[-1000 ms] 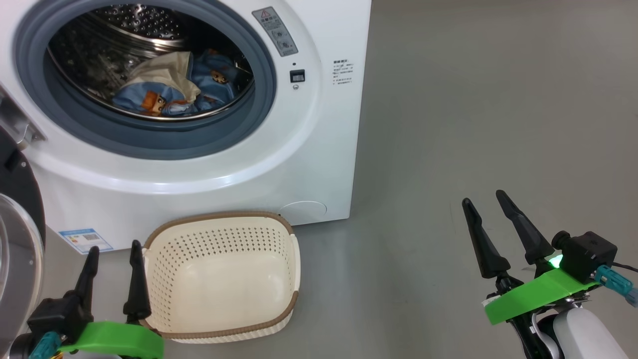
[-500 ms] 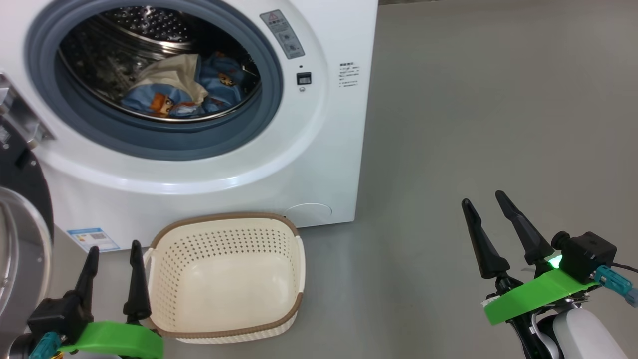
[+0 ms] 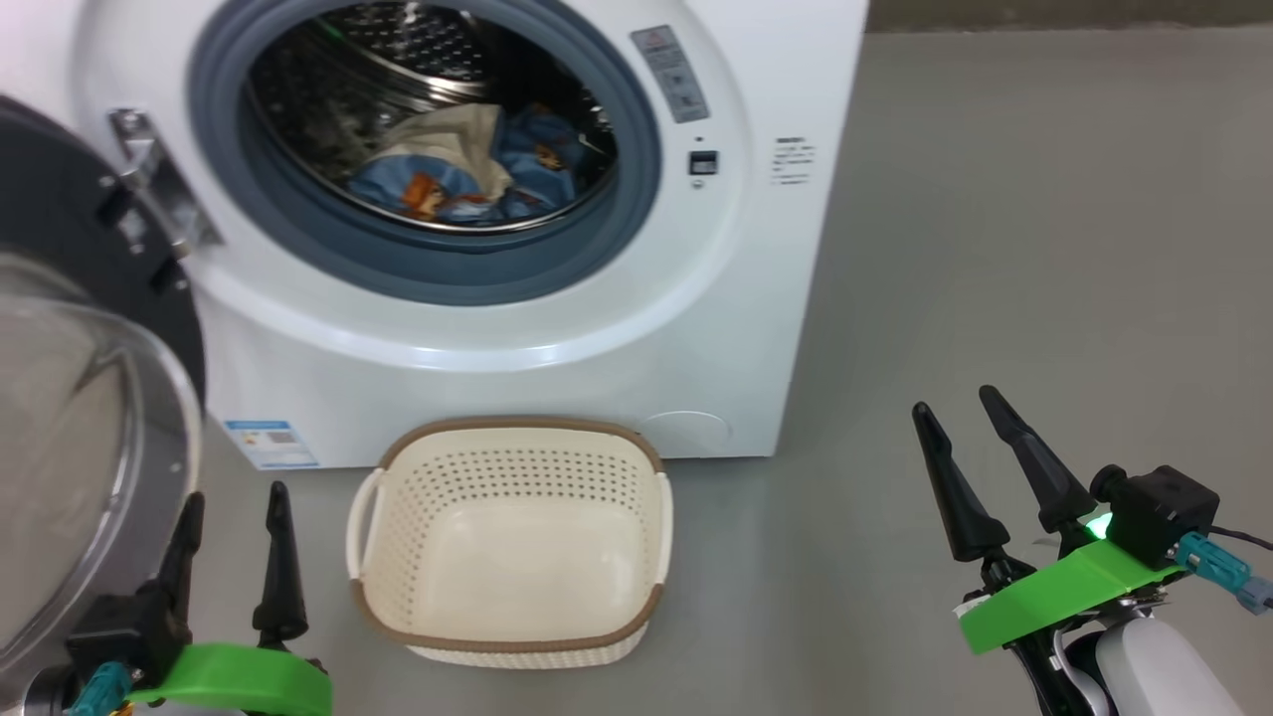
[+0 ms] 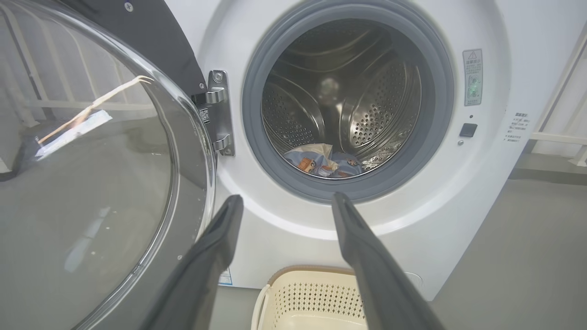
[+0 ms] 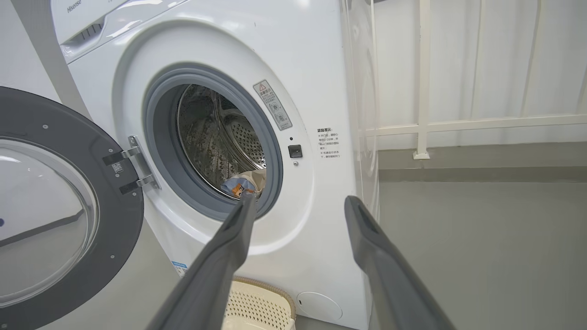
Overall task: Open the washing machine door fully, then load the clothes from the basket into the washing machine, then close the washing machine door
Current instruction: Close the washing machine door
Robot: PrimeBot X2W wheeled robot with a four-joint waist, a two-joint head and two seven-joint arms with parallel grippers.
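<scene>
Head view catches the whole basket [image 3: 517,426]; left end effector [image 3: 237,494] and right end effector [image 3: 954,400] spread.

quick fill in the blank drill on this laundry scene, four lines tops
1. The basket before the washing machine is ____.
2. The clothes lie inside the steel ____.
3. The washing machine door stands ____.
4. The left tool and the right tool each hold ____.

Missing words: empty; drum; open; nothing.
</scene>
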